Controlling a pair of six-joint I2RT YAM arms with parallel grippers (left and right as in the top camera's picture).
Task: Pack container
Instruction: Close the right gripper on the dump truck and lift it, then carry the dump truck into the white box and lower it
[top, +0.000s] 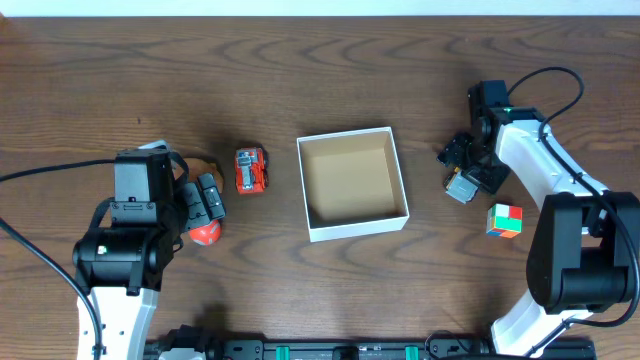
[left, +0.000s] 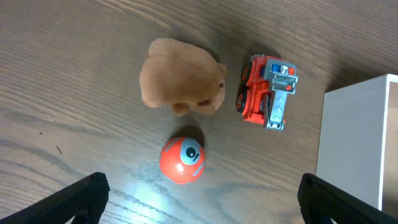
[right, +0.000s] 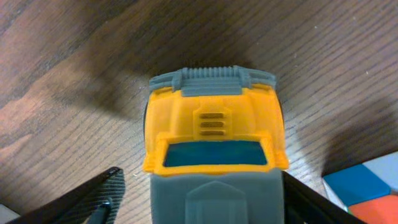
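Observation:
The container (top: 353, 227), a shallow white box with a brown inside, stands mid-table and holds nothing; its white wall shows in the left wrist view (left: 357, 143). My right gripper (top: 463, 168) (right: 202, 180) is open around an orange and grey toy truck (right: 214, 124) (top: 461, 187) on the table, right of the container. The right finger is against the truck and the left finger stands apart. My left gripper (top: 208, 200) (left: 202, 190) is open and empty, over a red ball (left: 181, 160) (top: 205, 233).
A brown plush toy (left: 177, 78) and a red toy truck (left: 266, 92) (top: 250, 170) lie left of the container. A colour cube (top: 505, 220) (right: 367, 193) lies just right of the orange truck.

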